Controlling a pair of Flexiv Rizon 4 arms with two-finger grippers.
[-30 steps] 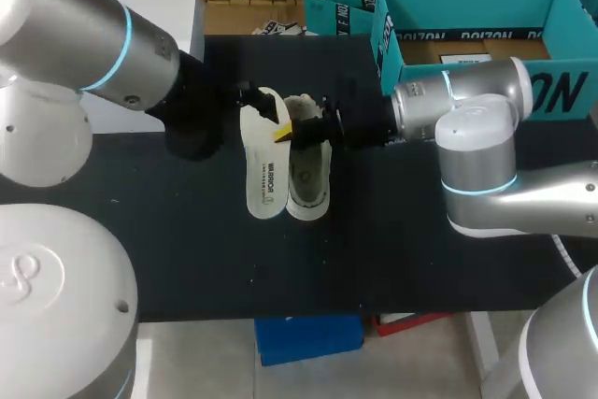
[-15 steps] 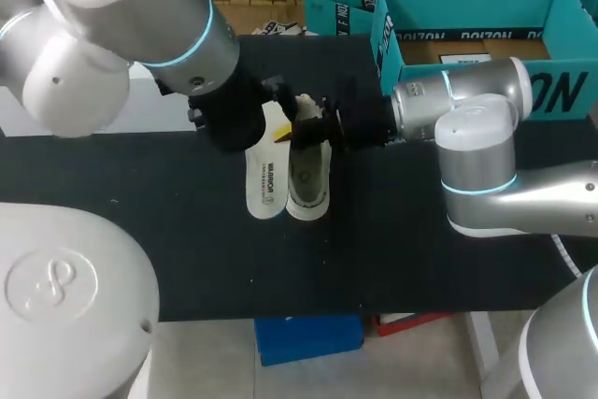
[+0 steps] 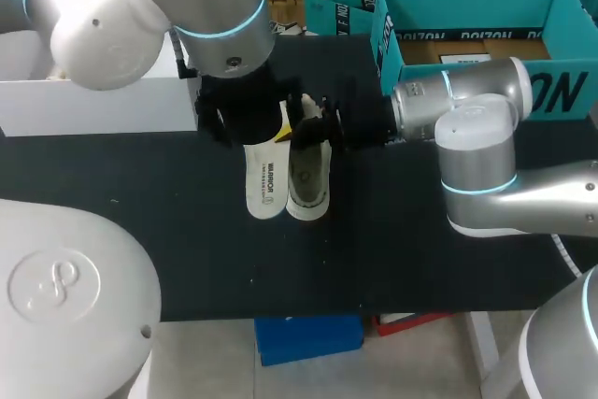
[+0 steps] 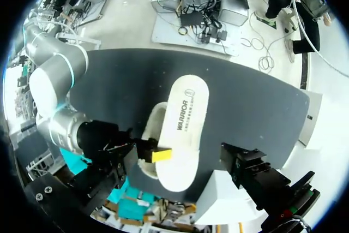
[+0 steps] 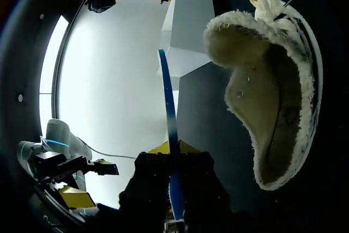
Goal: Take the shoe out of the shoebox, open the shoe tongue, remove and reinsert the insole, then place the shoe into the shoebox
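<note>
Nearest, insole (image 3: 264, 179) held up off bench (image 3: 187, 249), shoe (image 3: 306, 175) upright just beside it, on its right. Left pincer (image 3: 250, 128) above insole's far end, spread wide, empty. Right pincer (image 3: 320, 128) at shoe's heel opening; it grips the insole. Farthest, teal shoebox (image 3: 467, 2), bench's right rear.

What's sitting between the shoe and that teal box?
The right arm's tool and wrist lie between shoe and box, over black table; the head view shows it.
</note>
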